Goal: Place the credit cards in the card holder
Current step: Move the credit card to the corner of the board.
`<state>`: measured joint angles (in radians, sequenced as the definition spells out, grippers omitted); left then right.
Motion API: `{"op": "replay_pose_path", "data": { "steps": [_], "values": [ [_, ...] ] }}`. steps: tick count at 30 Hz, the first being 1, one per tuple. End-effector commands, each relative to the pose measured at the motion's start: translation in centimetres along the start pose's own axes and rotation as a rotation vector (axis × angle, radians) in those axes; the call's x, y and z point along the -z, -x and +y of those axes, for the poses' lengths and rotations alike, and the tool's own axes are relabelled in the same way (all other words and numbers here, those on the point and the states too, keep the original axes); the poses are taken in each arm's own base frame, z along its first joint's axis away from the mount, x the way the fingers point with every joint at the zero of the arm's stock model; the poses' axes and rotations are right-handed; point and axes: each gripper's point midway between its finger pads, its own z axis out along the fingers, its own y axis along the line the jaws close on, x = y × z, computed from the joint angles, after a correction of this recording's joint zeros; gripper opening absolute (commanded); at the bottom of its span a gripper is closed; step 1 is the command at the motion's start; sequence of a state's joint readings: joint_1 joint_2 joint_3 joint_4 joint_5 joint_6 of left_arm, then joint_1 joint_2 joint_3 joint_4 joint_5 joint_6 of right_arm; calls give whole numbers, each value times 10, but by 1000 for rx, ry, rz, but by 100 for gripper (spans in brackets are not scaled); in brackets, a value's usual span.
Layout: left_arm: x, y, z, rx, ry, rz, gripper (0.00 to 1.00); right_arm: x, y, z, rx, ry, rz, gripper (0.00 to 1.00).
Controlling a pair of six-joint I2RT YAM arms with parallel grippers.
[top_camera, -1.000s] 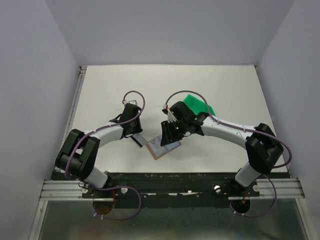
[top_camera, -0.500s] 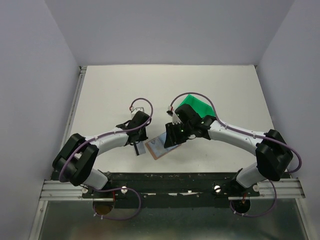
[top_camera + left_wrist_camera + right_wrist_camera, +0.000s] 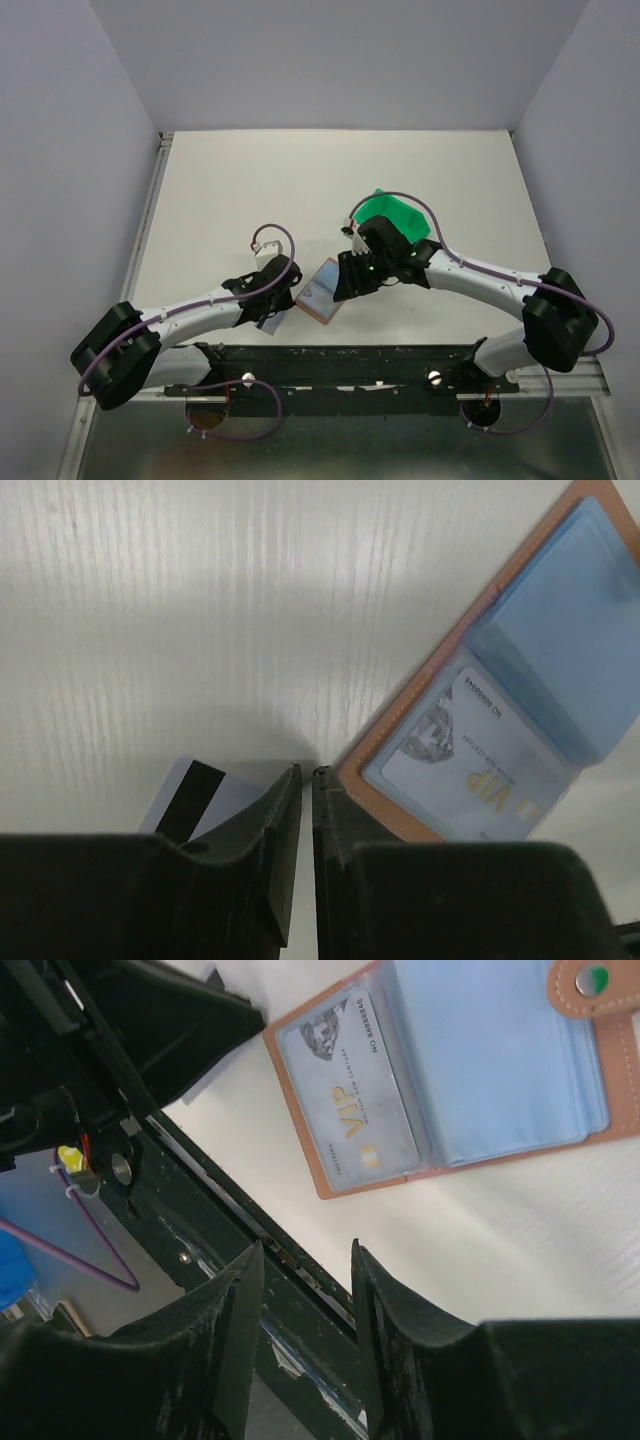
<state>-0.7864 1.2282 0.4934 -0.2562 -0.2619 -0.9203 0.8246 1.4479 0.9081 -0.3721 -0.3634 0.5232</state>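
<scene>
1. Card holder (image 3: pixel 320 290) lies open and face up on the table (image 3: pixel 230 190), close to the near edge and midway between the two arms. Its long axis runs roughly from 7 to 1 o'clock in the top view.
2. VIP card (image 3: pixel 345 1095) is already seated in a clear sleeve of the holder, at the end toward the near edge. The pale blue sleeves beside it show no card. Snap tab (image 3: pixel 590 980) sticks out at the far end.
3. Striped card (image 3: pixel 185 790) lies flat on the table just beside the holder, at about 8 o'clock from it, dark stripe up. It is partly hidden behind the left finger.
4. Left gripper (image 3: pixel 307 772): fingers nearly pressed together with a thin slit between them, and nothing shows in the slit. The tips are low at the holder's edge. Cannot tell whether a finger touches the striped card.
5. Right gripper (image 3: pixel 306 1247): fingers spread, nothing between them. It sits at about 3 o'clock from the holder, clear of it, above the table, well in from the near edge.
6. Green bin (image 3: pixel 395 212) stands at 1 o'clock from the holder, behind the right wrist.
</scene>
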Motion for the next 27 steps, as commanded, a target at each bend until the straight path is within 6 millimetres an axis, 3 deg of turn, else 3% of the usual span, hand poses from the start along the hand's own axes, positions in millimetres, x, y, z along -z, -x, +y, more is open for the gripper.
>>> {"op": "replay_pose_path", "data": {
  "steps": [1, 6, 12, 15, 18, 23, 27],
  "values": [
    [18, -61, 48, -5, 154, 164, 24, 5, 2, 6, -9, 34, -36, 49],
    [33, -62, 41, -2, 136, 138, 24, 6, -5, 2, -25, 36, -36, 49],
    [57, -10, 17, -16, 76, -30, 31, 7, -9, 2, -34, 45, -37, 49],
    [65, 12, 15, 11, 75, -100, 35, 8, -10, 3, -35, 51, -38, 49],
    [57, 17, 29, 76, 115, -89, 38, 8, -12, 3, -40, 51, -38, 49],
    [38, 6, 65, 146, 234, -34, 38, 9, -16, 2, -45, 58, -41, 49],
    [38, -1, 88, 180, 324, -33, 38, 9, -18, 2, -52, 67, -39, 49]
  ]
}}
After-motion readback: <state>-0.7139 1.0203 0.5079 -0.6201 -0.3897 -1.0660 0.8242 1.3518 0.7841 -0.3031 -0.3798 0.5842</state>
